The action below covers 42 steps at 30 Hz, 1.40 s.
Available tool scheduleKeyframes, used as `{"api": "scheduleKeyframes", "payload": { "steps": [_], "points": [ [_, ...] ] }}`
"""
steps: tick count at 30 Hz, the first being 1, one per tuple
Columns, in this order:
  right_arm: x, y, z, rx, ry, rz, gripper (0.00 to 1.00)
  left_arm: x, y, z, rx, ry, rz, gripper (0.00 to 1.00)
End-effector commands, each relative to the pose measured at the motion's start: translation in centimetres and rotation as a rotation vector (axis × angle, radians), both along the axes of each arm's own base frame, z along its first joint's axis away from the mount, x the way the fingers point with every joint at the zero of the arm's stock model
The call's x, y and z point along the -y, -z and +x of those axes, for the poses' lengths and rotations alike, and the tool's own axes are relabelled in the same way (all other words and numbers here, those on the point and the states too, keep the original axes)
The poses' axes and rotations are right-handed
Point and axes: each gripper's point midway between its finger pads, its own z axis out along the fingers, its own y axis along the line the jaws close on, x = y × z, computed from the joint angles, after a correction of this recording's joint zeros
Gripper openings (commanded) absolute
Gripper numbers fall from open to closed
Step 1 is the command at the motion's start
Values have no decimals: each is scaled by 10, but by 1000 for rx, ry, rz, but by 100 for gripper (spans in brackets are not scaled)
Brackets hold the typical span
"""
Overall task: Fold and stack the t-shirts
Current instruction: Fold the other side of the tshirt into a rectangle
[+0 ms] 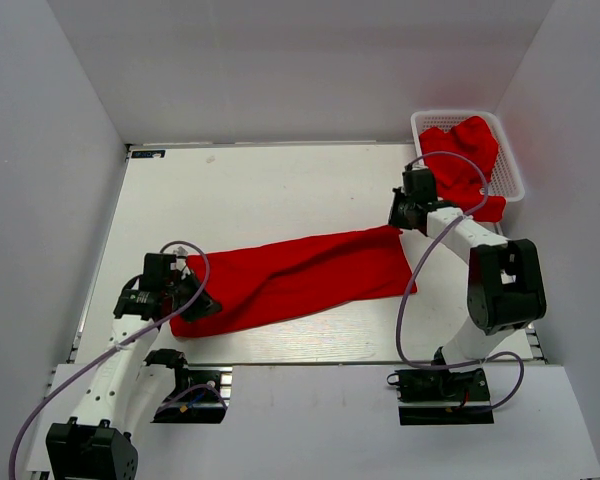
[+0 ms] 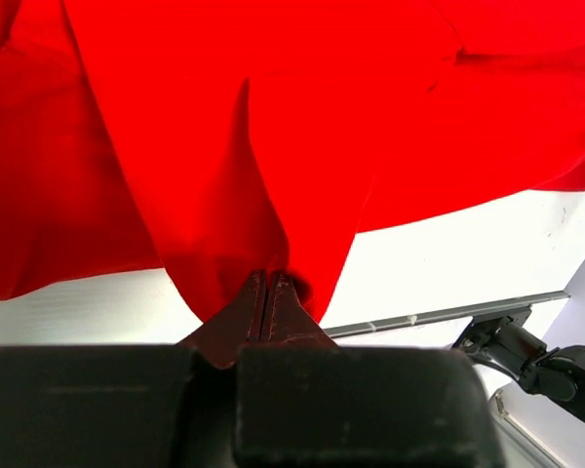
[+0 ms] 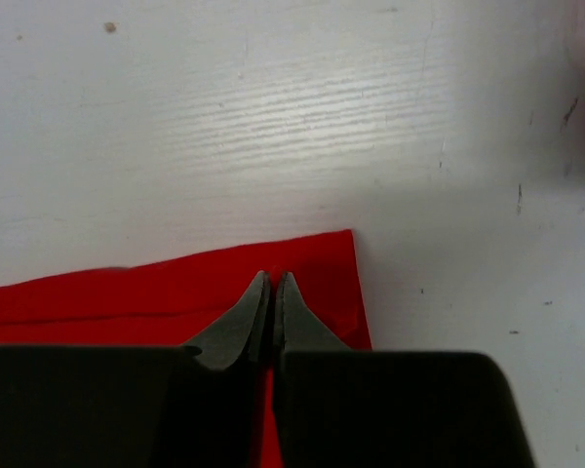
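One red t-shirt [image 1: 300,275] lies stretched in a long band across the white table [image 1: 280,190], running from front left to right of centre. My left gripper [image 1: 202,303] is shut on its left end; in the left wrist view the cloth [image 2: 273,146] hangs in folds from the closed tips [image 2: 268,280], raised off the table. My right gripper [image 1: 396,222] is shut on the far right corner. The right wrist view shows that corner [image 3: 322,268] raised off the table, pinched between the gripper's [image 3: 272,278] fingers. More red t-shirts [image 1: 465,150] are heaped in the basket.
A white mesh basket [image 1: 455,114] stands at the back right corner, just behind my right arm. White walls close in the table on three sides. The table's metal front edge [image 2: 448,314] runs close below the left gripper.
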Motion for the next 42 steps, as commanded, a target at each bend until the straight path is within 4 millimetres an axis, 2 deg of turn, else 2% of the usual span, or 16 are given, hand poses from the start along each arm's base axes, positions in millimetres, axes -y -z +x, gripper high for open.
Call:
{"api": "scheduleKeyframes", "payload": {
  "steps": [1, 2, 3, 5, 6, 7, 8, 14, 17, 20, 21, 25, 27, 32, 36, 42],
  "points": [
    [14, 1, -13, -17, 68, -6, 0, 2, 3, -3, -17, 9, -5, 3],
    [15, 4, -17, -29, 83, -17, 0, 1, 2, -4, -28, 9, -4, 10],
    [20, 7, -23, -48, 102, -30, 3, 1, 2, -4, -28, 9, -4, 25],
    [29, 15, -36, -91, 155, -47, 34, 0, 1, -6, -40, 5, 4, 40],
    [34, 18, -45, -115, 174, -60, 53, 0, -6, -4, -31, 5, 4, 79],
    [35, 14, -50, -116, 180, -60, 90, -2, -10, -1, -17, -2, 14, 92],
    [42, 14, -54, -123, 208, -89, 90, -3, -15, 2, -12, -8, 23, 100],
    [43, -31, -45, -15, 193, -82, 90, -5, -35, 32, 40, 5, 53, 100],
    [11, -42, -35, -11, 16, -14, 90, -4, -34, 67, 107, 7, 61, 100],
    [-25, -46, -30, 16, -179, 91, 90, -3, -18, 79, 67, 9, 65, 100],
    [-49, -50, -36, 19, -285, 180, 90, -4, -16, 85, 73, 4, 72, 100],
    [-83, -52, -34, 50, -440, 266, 90, -12, 0, 106, 57, -27, 123, 100],
    [-90, -39, -30, 9, -456, 271, 90, -17, 6, 113, 52, -46, 124, 100],
    [-89, -4, -39, -130, -415, 283, 90, -16, 46, 110, -74, -34, 126, 100],
    [-67, 35, -63, -258, -297, 244, 90, -25, 64, 119, -134, -55, 182, 100],
    [8, 59, -98, -353, -7, 64, 90, -44, 77, 155, -165, -98, 303, 100]
  ]
}}
